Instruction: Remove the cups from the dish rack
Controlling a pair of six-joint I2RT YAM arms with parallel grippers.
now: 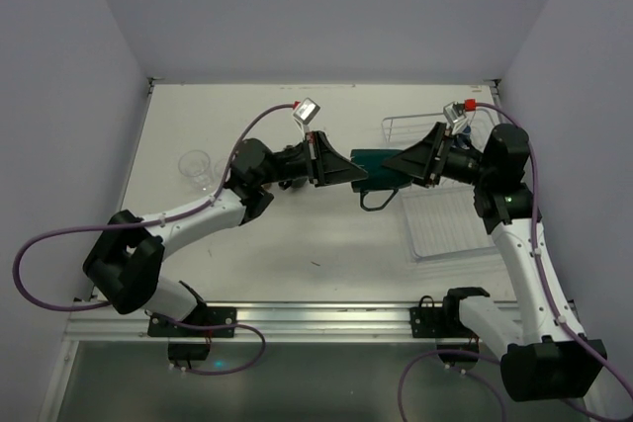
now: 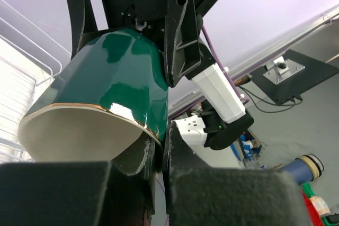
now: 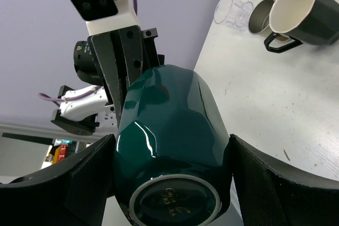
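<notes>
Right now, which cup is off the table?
The dark teal mug, gripped mid-air between left pincer and right pincer; grey mug, metal cup and clear glasses sit on the table.

Left gripper (image 1: 358,173) and right gripper (image 1: 401,161) are facing head-on across a teal mug (image 1: 381,157), each blocking the other's way forward. Open table (image 1: 297,234) is lying beneath the left gripper. The rack (image 1: 450,229) is sitting under and behind the right one. A dark mug (image 3: 304,6), steel cup (image 3: 261,15) and glass (image 1: 195,167) are standing behind the left.
</notes>
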